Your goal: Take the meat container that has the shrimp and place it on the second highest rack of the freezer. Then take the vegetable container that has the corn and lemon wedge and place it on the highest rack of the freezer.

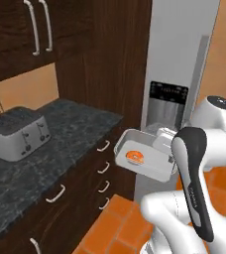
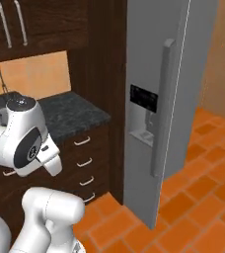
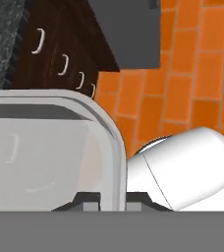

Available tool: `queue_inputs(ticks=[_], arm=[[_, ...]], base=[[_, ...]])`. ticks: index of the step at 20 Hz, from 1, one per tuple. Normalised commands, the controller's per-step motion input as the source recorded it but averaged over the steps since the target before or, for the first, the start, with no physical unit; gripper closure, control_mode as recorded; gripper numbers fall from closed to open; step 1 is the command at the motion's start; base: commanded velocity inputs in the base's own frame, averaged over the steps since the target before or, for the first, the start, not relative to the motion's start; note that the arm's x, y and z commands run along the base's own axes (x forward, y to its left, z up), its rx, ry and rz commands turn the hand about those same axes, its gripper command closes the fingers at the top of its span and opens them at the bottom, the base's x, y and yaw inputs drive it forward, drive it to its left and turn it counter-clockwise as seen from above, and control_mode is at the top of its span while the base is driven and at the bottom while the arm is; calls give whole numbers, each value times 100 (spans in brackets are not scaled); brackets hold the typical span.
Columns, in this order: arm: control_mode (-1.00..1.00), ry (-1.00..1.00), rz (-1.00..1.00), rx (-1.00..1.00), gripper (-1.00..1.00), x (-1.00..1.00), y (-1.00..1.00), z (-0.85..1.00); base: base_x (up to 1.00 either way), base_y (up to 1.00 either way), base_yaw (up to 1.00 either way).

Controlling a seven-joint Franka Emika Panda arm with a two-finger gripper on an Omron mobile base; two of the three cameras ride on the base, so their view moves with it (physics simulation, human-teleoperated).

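One of the two containers is in hand: the meat container (image 1: 145, 158) with the shrimp (image 1: 135, 157) rides in the air near the freezer (image 1: 177, 74), right of the counter (image 1: 60, 134). The gripper (image 3: 113, 204) is pinched nearly closed on the tray's rim. The freezer door looks shut, so I judge the next move must get it open before shelving. Racks are hidden, and the second container cannot be made out

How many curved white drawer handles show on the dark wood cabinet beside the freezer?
4, in the left base view: stacked vertically down the cabinet's end. Other handles further left may belong to other drawers.
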Motion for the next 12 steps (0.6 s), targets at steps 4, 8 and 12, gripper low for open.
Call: queue_inputs(ticks=[4, 8, 12], arm=[[100, 0, 0, 0, 100, 0, 0, 0], [100, 0, 0, 0, 100, 0, 0, 0], [100, 0, 0, 0, 100, 0, 0, 0]], base=[[0, -60, -71], [3, -89, -63], [20, -86, -54]])
